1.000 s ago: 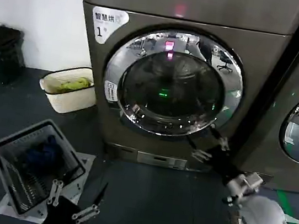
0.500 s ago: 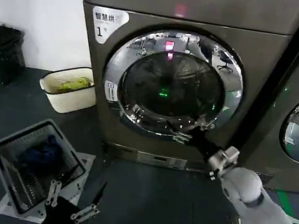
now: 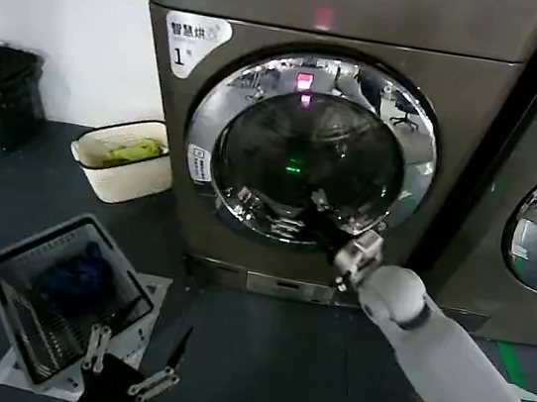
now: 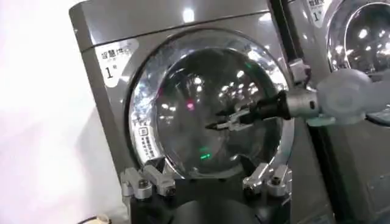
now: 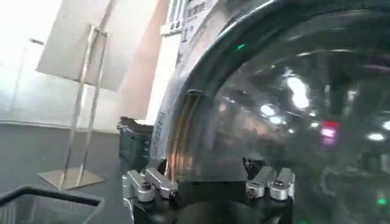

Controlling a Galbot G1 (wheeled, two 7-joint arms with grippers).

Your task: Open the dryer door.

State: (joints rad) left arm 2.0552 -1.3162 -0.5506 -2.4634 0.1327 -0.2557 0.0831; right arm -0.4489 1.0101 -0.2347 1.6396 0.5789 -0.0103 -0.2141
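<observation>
One hand is up against the dryer door, the other waits low by the floor.

Right hand [image 3: 298,215] reaches in from about four o'clock and sits in front of the dark glass near the lower middle of the dryer door [image 3: 263,95]; its fingers are wide open, holding nothing, though I cannot tell whether the tips touch the glass. That door is shut flush in the front of the grey-brown machine marked "1" [image 3: 193,39], its chrome rim unbroken all round. Left hand [image 3: 130,367] hangs at six o'clock just above the dark floor, released, beside a grey basket [image 3: 8,274]. Off at nine o'clock stands a cream tub [image 3: 131,182] holding something green.
</observation>
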